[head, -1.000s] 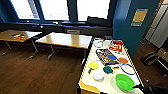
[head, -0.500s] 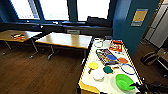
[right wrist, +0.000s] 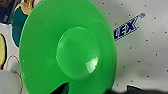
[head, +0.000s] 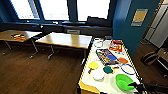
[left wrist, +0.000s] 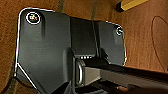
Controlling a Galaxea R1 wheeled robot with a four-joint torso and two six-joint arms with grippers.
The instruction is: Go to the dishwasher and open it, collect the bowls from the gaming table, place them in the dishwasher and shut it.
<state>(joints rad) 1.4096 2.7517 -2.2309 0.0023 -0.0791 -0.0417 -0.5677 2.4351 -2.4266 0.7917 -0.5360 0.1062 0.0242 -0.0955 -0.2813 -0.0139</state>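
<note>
the right gripper (head: pixel 133 86) reaches in from the lower right of the head view and meets the near rim of the green bowl (head: pixel 123 81); dark tips sit at the bowl's edge in the right wrist view, but whether the jaws are spread or pinching the rim i cannot tell. the bowl (right wrist: pixel 67 47) stands upright on the white top of the gaming table (head: pixel 106 85), near its front corner. just beside it, toward the middle of the table, sit a white bowl (head: pixel 97 74), a teal bowl (head: pixel 108 69) and a yellow bowl (head: pixel 93 65), close together. an orange bowl (head: pixel 122 60) lies further back, next to a thin blue ring (head: pixel 127 69). behind these are a colourful flat box (head: pixel 107 56) and a red packet (head: pixel 115 45). the table's yellow edge runs along its left side. to the left stand two wood-topped tables (head: pixel 65 40) on a dark wooden floor (head: pixel 37 72), under bright windows (head: pixel 53 9). the left wrist view shows brown floor beneath the arm; the left jaws' state cannot be told.
</note>
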